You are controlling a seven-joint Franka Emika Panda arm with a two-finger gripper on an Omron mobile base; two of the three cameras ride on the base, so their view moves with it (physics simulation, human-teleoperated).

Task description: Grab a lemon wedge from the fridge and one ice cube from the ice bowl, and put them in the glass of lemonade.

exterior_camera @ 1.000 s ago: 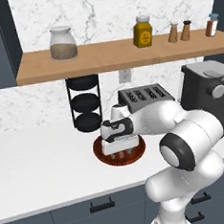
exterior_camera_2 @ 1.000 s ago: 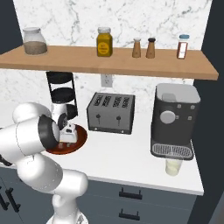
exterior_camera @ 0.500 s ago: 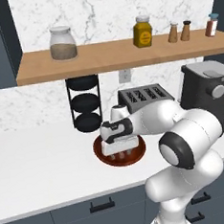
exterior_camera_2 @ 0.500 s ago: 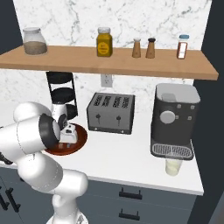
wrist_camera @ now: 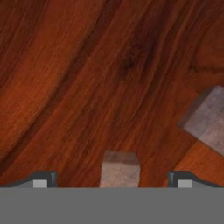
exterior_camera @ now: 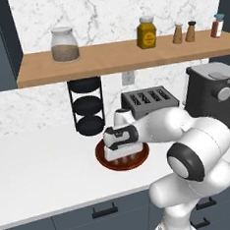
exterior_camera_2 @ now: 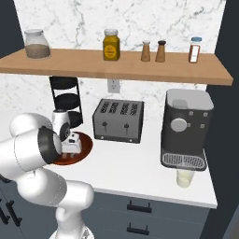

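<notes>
Two-finger dark gripper (wrist_camera: pixel 112 179) sat low inside the wide shallow reddish-brown wooden ice bowl (wrist_camera: pixel 87 78), jaws spread wide & holding nothing. In hand view, its tips poked up at bottom left & bottom right, w/ a small pale grey translucent ice cube (wrist_camera: pixel 120 169) at bottom centre between them, not touching either tip. A 2nd pale grey cube (wrist_camera: pixel 206 119) lay at right edge, mid-height, apart from the 1st.

Left base view: ice bowl (exterior_camera: pixel 105 159) was at frame centre on the white counter (exterior_camera: pixel 38 178), white arm reaching in from lower right w/ the hand pointing down into the bowl; gripper (exterior_camera: pixel 123 158) just visible below the hand. Black three-tier round rack (exterior_camera: pixel 88 105) stood just behind the bowl, grey four-slot toaster (exterior_camera: pixel 150 100) to its right.

Right base view: bowl (exterior_camera_2: pixel 83 150) at left, mid-height, partly hidden by arm. Small clear tumbler of pale yellow lemonade (exterior_camera_2: pixel 186 177) stood at lower right under the dark grey coffee machine (exterior_camera_2: pixel 186 127), well apart from the bowl. Wooden shelf (exterior_camera_2: pixel 116 66) ran across the top w/ jars & shakers on it.

Lemon wedge & fridge: can't tell where.
</notes>
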